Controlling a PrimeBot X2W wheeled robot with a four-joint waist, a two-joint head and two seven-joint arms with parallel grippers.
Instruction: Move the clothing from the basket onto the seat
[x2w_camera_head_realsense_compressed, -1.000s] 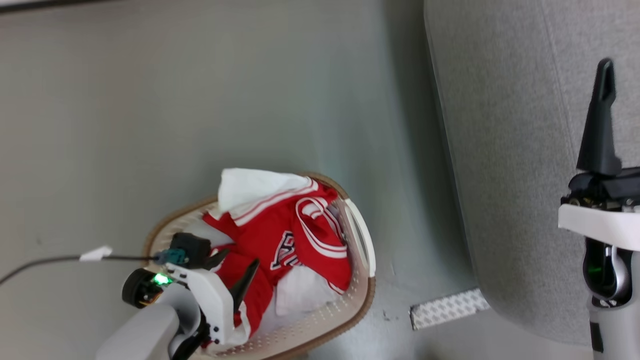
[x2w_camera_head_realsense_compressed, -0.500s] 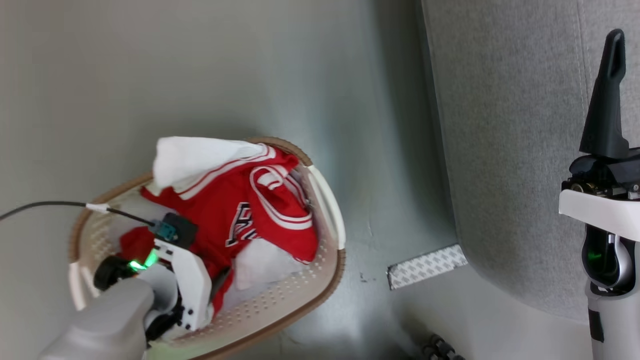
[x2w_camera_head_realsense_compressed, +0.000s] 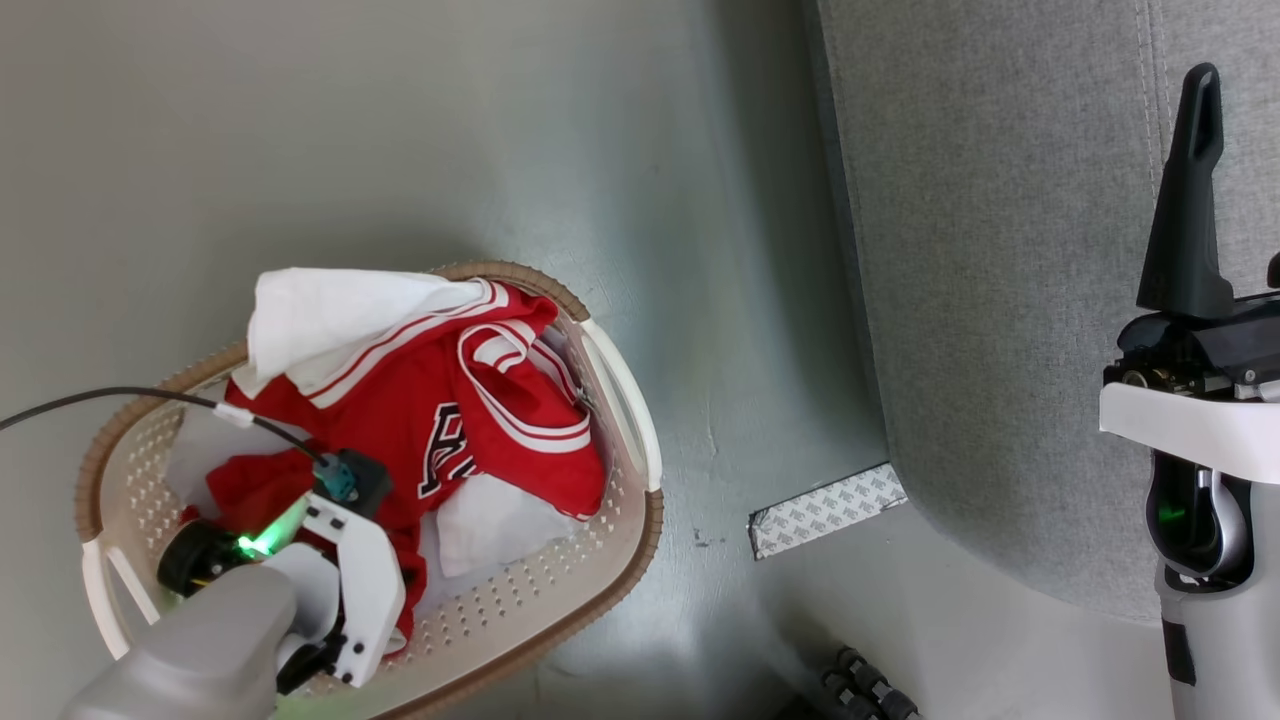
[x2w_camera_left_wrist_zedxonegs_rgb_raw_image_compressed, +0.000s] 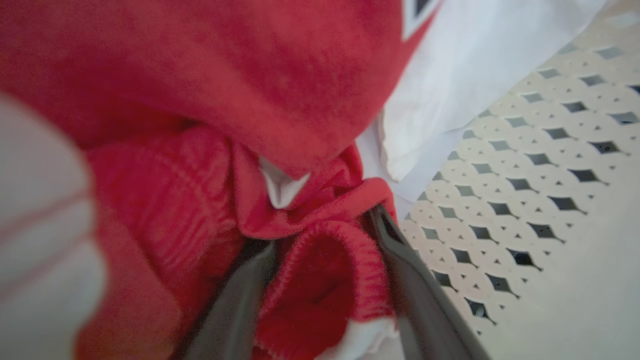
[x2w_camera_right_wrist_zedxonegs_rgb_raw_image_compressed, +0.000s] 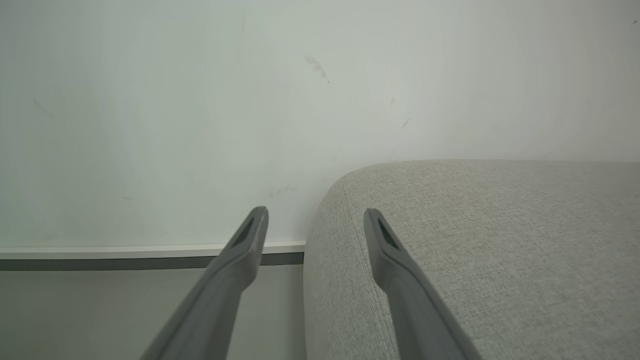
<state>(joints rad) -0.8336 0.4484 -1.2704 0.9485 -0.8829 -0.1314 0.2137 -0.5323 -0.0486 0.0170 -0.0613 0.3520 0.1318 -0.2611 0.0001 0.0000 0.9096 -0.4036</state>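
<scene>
One basket (x2w_camera_head_realsense_compressed: 530, 610): white perforated plastic with a tan-brown rim, standing on the grey floor (x2w_camera_head_realsense_compressed: 500, 150) at the near left.
Contents: the clothing (x2w_camera_head_realsense_compressed: 400, 410), red with white stripes, with a jersey bearing dark white-edged lettering uppermost. White cloth (x2w_camera_head_realsense_compressed: 320, 310) is draped over the far rim, and more white shows beneath the jersey on the near right. All the clothing seen lies inside the basket, except the white part hanging out over the far rim.

One seat (x2w_camera_head_realsense_compressed: 1000, 300): grey woven upholstery with a rounded edge, at the right, well apart from the basket.

One strip of patterned tape (x2w_camera_head_realsense_compressed: 825, 510): on the floor at the seat's near left corner.

One dark cable (x2w_camera_head_realsense_compressed: 120, 395): it runs in from the left, over the basket rim, to the left wrist.

Left gripper (x2w_camera_left_wrist_zedxonegs_rgb_raw_image_compressed: 325, 230): the head view gives its pale forearm (x2w_camera_head_realsense_compressed: 190, 640) reaching into the basket's near left part, with the fingertips hidden beneath the wrist housing. The left wrist view shows them: the two dark fingers (x2w_camera_left_wrist_zedxonegs_rgb_raw_image_compressed: 415, 290) stand wide apart with a ribbed red hem bunched between them. The hem touches the right-hand finger, and the perforated basket wall is just to the right. This close view is blurred.

Right gripper (x2w_camera_right_wrist_zedxonegs_rgb_raw_image_compressed: 315, 212): the jaws are wide and hold nothing, raised over the seat's edge at the far right. The right wrist view adds a pale wall (x2w_camera_right_wrist_zedxonegs_rgb_raw_image_compressed: 200, 100) and skirting board (x2w_camera_right_wrist_zedxonegs_rgb_raw_image_compressed: 125, 250) beyond the seat.
</scene>
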